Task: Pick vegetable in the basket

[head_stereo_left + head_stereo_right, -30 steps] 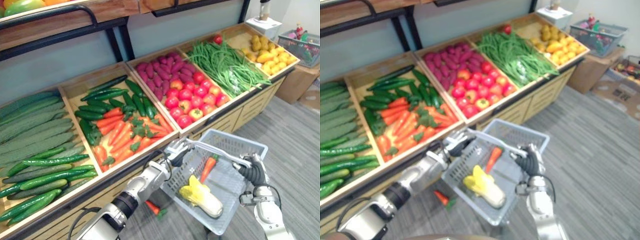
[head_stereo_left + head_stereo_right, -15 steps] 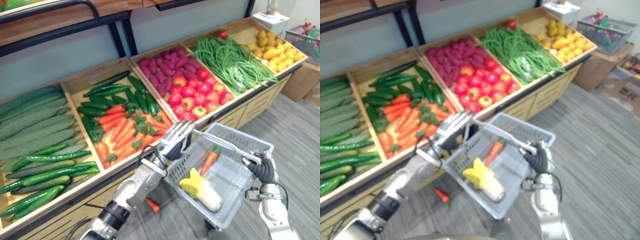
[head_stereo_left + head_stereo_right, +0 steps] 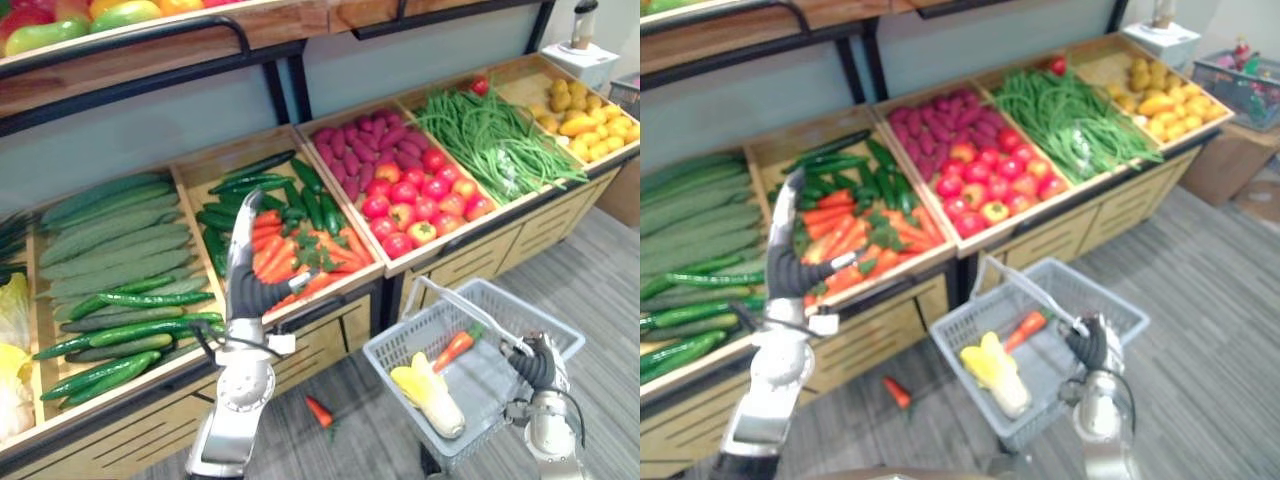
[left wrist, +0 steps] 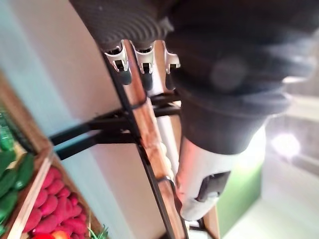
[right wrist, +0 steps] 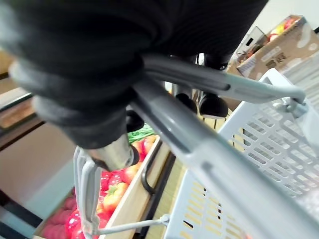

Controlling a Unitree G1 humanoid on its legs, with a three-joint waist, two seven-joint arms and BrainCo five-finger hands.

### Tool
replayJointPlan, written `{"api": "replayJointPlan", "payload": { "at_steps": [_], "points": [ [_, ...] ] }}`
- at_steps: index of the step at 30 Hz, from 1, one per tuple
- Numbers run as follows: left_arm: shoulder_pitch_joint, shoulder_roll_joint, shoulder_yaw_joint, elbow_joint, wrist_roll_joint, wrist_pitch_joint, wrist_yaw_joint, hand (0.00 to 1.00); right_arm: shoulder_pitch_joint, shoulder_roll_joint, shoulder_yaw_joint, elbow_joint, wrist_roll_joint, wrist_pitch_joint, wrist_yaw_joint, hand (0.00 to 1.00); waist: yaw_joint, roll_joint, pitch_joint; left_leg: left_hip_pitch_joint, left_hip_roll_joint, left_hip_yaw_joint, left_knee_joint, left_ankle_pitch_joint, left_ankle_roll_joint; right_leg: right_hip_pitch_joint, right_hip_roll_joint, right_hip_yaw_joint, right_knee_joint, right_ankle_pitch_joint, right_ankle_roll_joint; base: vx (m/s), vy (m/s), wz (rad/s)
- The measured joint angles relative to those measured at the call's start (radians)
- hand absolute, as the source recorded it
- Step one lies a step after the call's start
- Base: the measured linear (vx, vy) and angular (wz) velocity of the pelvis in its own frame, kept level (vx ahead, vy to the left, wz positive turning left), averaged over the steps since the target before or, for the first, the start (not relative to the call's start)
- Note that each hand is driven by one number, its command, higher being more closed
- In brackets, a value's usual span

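My right hand [image 3: 541,364] is shut on the handle [image 5: 209,154] of a grey plastic basket [image 3: 490,375], which hangs low at the right, in front of the stand. In the basket lie a carrot [image 3: 455,347] and a yellow-white leafy cabbage [image 3: 432,396]. Raised upright at the left, my left hand [image 3: 245,262] is open and empty, its fingers [image 4: 132,68] straight. It stands in front of the bin of carrots [image 3: 292,256] and dark cucumbers [image 3: 248,192], apart from the basket.
Wooden bins run along the stand: long cucumbers [image 3: 110,250], purple sweet potatoes [image 3: 370,140], tomatoes [image 3: 420,200], green beans [image 3: 495,140], yellow produce [image 3: 580,110]. A black-framed shelf [image 3: 150,55] runs above. One carrot [image 3: 318,410] lies on the grey floor below the stand.
My left hand has left the basket's rim, swung away to the left and risen upright before the carrot bin. The basket stays in my right hand. The camera has shifted.
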Motion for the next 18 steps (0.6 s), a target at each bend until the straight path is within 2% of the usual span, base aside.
{"api": "replayJointPlan", "payload": {
  "at_steps": [3,8,10,14,18],
  "points": [
    [0.079,-0.087,0.022,0.039,-0.217,-0.003,-0.028,0.00,0.018,0.033,-0.044,0.086,-0.001,0.027,0.000,1.00,0.004,0.008,-0.004,-0.002,0.003,-0.042,0.000,0.004,0.001,0.027,-0.002,-0.039,0.000,-0.013,0.000,0.00,-0.002,0.34],
    [0.174,-0.129,0.036,0.180,-0.353,-0.002,-0.077,0.00,0.044,0.068,-0.098,0.155,-0.004,0.047,-0.001,1.00,0.012,0.013,-0.010,0.000,0.007,-0.079,0.000,0.008,0.003,0.057,-0.004,-0.079,0.000,-0.018,0.001,-0.01,0.004,0.25],
    [0.212,-0.155,0.047,0.248,-0.388,0.010,-0.093,0.00,0.067,0.089,-0.118,0.155,-0.004,0.051,-0.004,1.00,0.014,0.013,-0.010,0.001,0.009,-0.095,0.000,0.008,0.003,0.073,-0.005,-0.101,0.000,-0.028,0.001,-0.02,0.004,0.22],
    [0.237,-0.157,0.051,0.259,-0.382,0.024,-0.092,0.00,0.077,0.109,-0.117,0.155,-0.004,0.053,-0.005,1.00,0.030,0.010,-0.017,0.002,0.019,-0.093,0.000,0.006,0.000,0.076,0.003,-0.104,0.000,-0.034,-0.008,-0.03,0.001,0.04],
    [0.245,-0.163,0.072,0.300,-0.377,0.025,-0.083,0.00,0.074,0.110,-0.113,0.155,-0.004,0.053,-0.005,1.00,0.031,0.008,-0.021,0.009,0.029,-0.084,0.000,0.005,-0.001,0.076,0.012,-0.098,0.000,-0.035,-0.009,-0.02,-0.005,-0.07]
  ]
}}
